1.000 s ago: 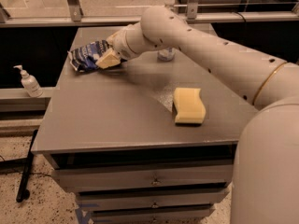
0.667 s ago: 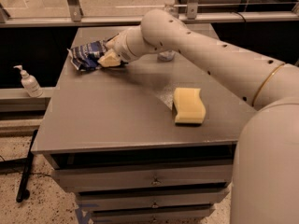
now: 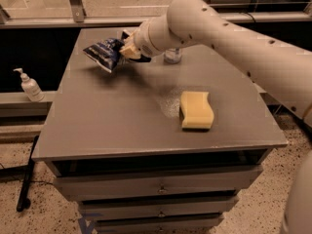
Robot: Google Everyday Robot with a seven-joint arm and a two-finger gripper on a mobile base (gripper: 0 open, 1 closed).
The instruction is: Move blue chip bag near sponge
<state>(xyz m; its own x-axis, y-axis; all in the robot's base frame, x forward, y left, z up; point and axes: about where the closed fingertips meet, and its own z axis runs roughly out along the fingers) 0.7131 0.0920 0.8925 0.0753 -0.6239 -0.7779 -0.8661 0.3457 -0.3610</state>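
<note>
The hand (image 3: 127, 51), well to the far left of the sponge (image 3: 197, 110), clamps the blue chip bag (image 3: 105, 53) by its edge. The bag hangs above the bench (image 3: 107, 116), evidently to clear it for carrying toward the sponge.

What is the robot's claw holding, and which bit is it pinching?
The claw, over the table's far left part, holds the blue chip bag by the crinkled end nearer the sponge.

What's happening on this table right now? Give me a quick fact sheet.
gripper: over the back left of the table, jaws shut on the blue chip bag
blue chip bag: hangs from the jaws, seemingly off the surface
sponge: lies flat, front right, well apart from the bag
bottle: back of table, partly behind the arm
</note>
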